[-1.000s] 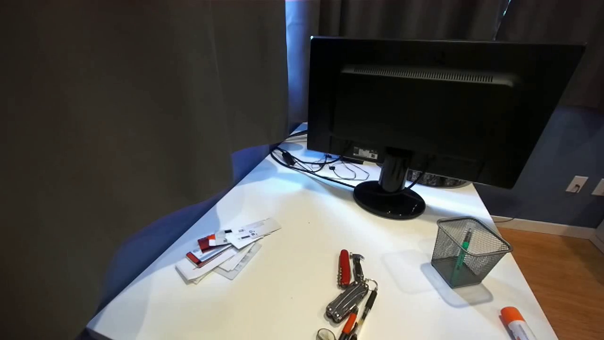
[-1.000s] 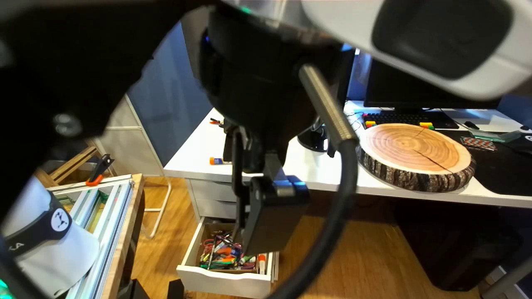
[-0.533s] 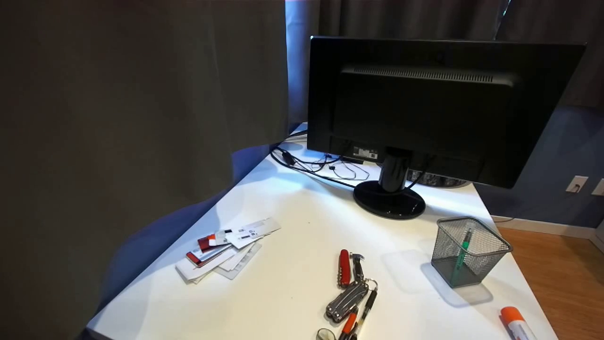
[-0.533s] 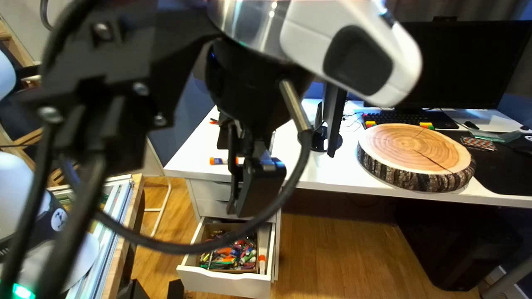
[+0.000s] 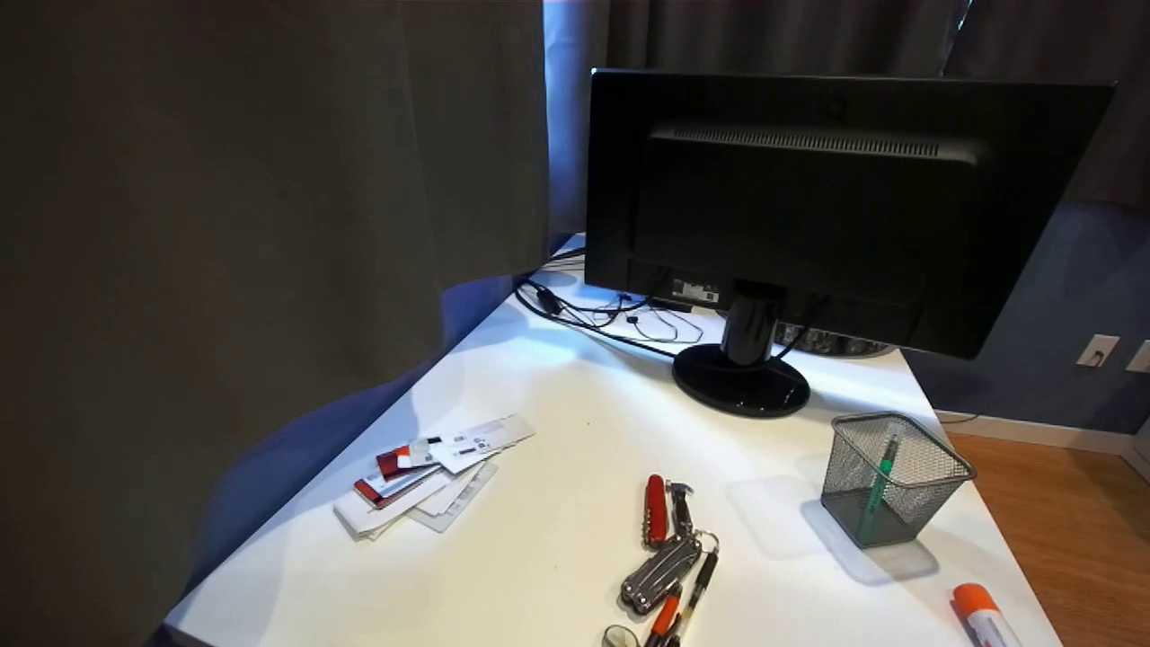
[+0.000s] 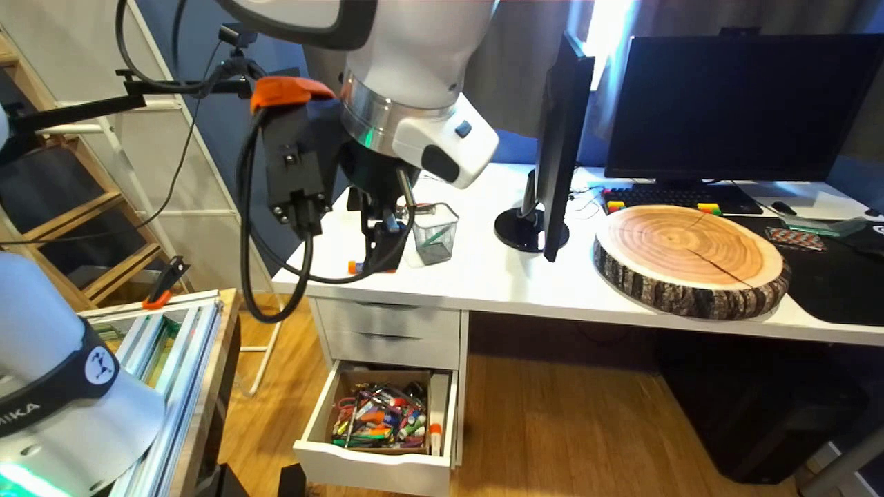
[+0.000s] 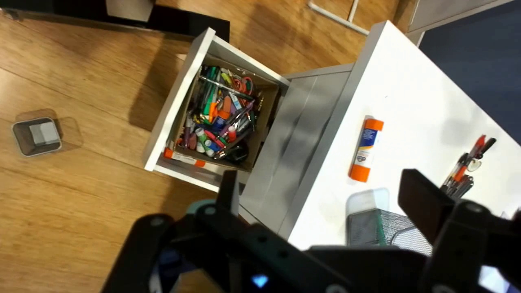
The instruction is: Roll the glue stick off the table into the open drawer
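The pincer (image 7: pixel 319 181) is hovering above the counter (image 7: pixel 423 118), its two fingers (image 7: pixel 421 197) standing wide apart and pinching only air, and there's the glue stick (image 7: pixel 366 150), lying on its side near the counter's edge, showing off orange ends and a blue-and-white label! Down below, the open drawer (image 6: pixel 376 469) is jutting out, a cardboard box (image 7: pixel 263 122) inside it brimming with pens and markers (image 7: pixel 224 114), a white tube (image 7: pixel 185 158) with orange ends lying alongside. Back up top, a mesh cup (image 5: pixel 916 503) is standing near the glue stick, holding a green pen (image 5: pixel 879 490), while a red pocketknife (image 5: pixel 656 512) is lying beside a multi-tool (image 5: pixel 662 575) and paper cards (image 5: pixel 440 485) are overlapping in a loose heap. A black monitor (image 5: pixel 835 207) is standing farther along, a thick wood slab (image 6: pixel 690 238) is sitting beyond it, dark curtains (image 5: pixel 296 225) are hanging beside the counter, and wooden floorboards (image 6: pixel 587 414) are stretching underneath.
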`<action>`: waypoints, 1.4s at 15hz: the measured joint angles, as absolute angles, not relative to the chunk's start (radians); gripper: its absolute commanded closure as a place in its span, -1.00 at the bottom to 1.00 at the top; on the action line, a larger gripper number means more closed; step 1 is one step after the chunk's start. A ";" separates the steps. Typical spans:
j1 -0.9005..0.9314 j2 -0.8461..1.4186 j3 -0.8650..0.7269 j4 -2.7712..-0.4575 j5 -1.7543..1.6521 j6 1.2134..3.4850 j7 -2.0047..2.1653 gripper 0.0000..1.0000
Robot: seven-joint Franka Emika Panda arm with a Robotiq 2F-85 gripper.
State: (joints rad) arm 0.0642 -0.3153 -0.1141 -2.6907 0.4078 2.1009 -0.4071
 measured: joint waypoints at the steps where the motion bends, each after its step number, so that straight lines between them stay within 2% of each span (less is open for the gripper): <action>1: 0.090 -0.316 -0.088 -2.715 0.448 2.152 -0.403 -1.00; 3: 0.131 -0.315 -0.050 -2.747 0.492 2.223 -0.392 -1.00; 21: 0.121 -0.314 -0.060 -2.744 0.491 2.222 -0.395 -1.00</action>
